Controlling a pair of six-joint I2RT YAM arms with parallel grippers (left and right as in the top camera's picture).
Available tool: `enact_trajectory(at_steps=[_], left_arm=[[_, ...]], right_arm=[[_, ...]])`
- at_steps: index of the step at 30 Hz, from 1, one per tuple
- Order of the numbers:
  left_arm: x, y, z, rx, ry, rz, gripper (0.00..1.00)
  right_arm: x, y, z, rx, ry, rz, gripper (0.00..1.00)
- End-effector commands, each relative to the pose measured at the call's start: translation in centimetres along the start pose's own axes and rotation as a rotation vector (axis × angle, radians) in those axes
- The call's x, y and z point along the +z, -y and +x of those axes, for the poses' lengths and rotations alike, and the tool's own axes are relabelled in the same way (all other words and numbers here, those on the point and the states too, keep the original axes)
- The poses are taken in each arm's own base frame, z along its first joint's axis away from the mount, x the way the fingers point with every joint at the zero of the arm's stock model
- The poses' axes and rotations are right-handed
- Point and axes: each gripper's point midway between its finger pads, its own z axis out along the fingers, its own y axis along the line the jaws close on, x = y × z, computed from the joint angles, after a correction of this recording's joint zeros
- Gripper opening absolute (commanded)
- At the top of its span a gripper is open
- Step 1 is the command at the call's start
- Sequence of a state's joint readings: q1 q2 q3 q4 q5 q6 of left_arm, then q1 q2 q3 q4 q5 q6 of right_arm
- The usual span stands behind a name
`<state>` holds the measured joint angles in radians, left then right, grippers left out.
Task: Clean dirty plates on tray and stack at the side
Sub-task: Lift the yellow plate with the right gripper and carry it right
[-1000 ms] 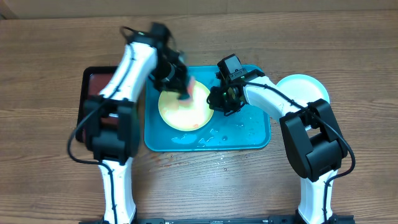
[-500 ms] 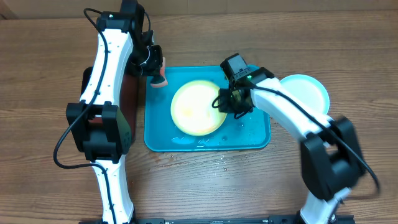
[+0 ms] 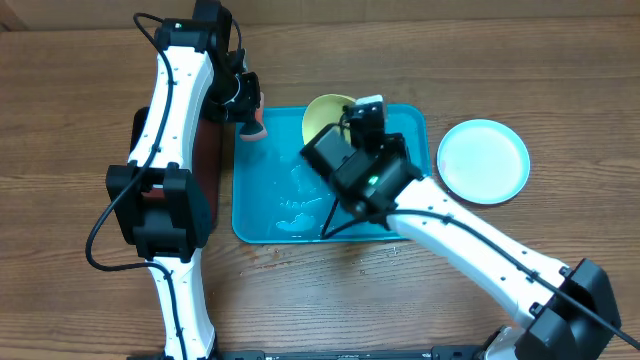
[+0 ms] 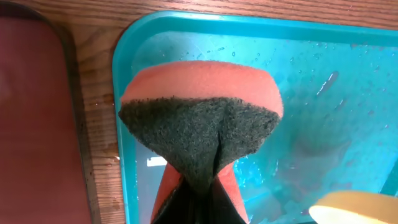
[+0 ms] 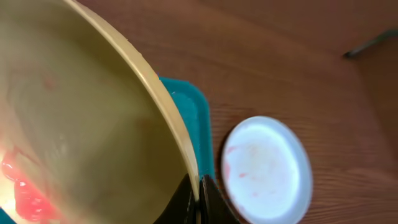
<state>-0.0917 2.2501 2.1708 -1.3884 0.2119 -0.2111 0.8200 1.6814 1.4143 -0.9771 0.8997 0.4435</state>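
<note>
Yellow-green plate (image 3: 322, 113) now aslant in right pincer (image 5: 199, 190)

The near-left part of the large turquoise plastic tray (image 3: 262, 205) lies open. The white right arm (image 3: 450, 240) slants over its right half; a tilted yellow-green plastic plate (image 3: 322, 115) blocks the far rim, an orange sponge (image 3: 252, 130) the far-left corner.

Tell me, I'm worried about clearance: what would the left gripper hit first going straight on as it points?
Likely the tray floor near its left rim, the clamped sponge touching first; depth is unclear.
</note>
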Motion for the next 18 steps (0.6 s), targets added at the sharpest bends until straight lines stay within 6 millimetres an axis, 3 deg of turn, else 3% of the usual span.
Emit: enact_trajectory(at_steps=[1, 12, 18], left_arm=[[-0.1, 0.6, 0.0, 0.002, 0.006, -0.004, 0.04], [-0.1, 0.6, 0.0, 0.002, 0.005, -0.004, 0.04], [-0.1, 0.6, 0.1, 0.001, 0.004, -0.004, 0.04]], right_arm=[[-1.4, 2.8, -1.8, -0.026, 0.124, 0.189, 0.04], [-5.5, 6.7, -4.6, -0.099, 0.342, 0.497, 0.04], [-5.3, 6.2, -4.7, -0.054, 0.346, 0.472, 0.04]])
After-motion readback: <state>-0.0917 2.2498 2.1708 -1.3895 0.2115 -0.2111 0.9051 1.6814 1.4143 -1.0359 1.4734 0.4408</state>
